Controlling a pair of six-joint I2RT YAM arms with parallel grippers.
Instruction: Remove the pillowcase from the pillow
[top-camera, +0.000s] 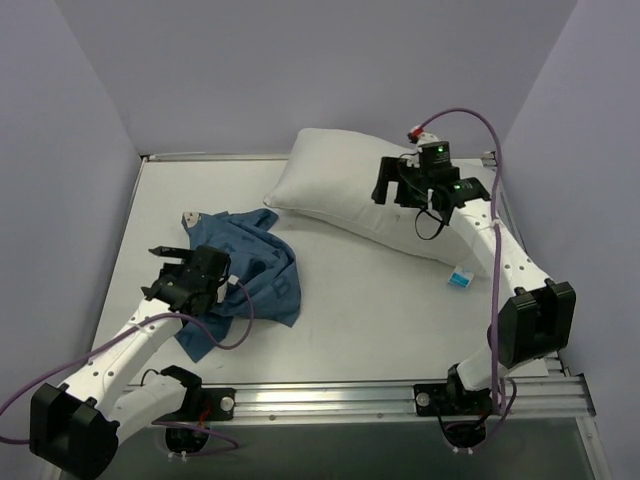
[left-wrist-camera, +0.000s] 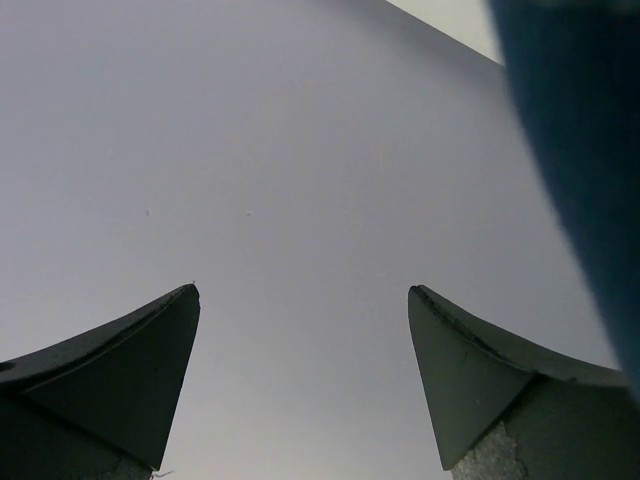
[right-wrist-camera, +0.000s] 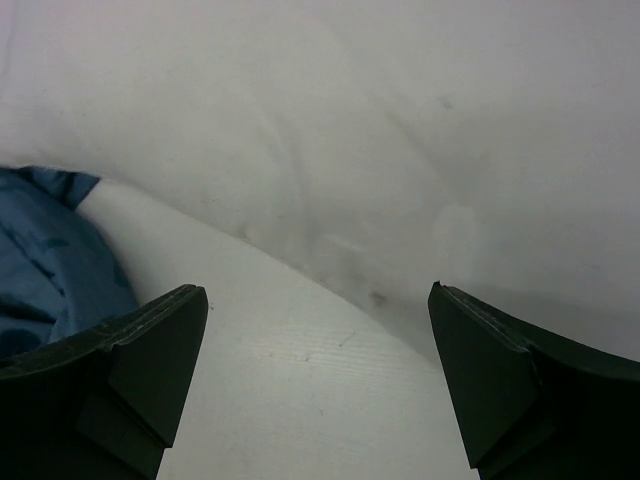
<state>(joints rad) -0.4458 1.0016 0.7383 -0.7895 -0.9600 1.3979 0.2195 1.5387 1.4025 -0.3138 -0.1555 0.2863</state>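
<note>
the pillowcase (top-camera: 255, 265) lies crumpled just left of the bare pillow (top-camera: 340, 195), fully off it. the left gripper (top-camera: 157, 272), further left, and the right gripper (top-camera: 393, 198), over the pillow, gape wide, empty. removal looks done; next, grip the pillowcase with the right gripper.

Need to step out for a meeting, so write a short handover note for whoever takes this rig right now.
Left hand: open, empty, at the near-left edge of the pillowcase.
Right hand: open, empty, above the pillow.
The pillowcase lies crumpled on the table, left of the bare white pillow at the back right.
Done: the case is fully off the pillow.
Left: probably gripping and shifting the pillowcase with the right hand.
</note>
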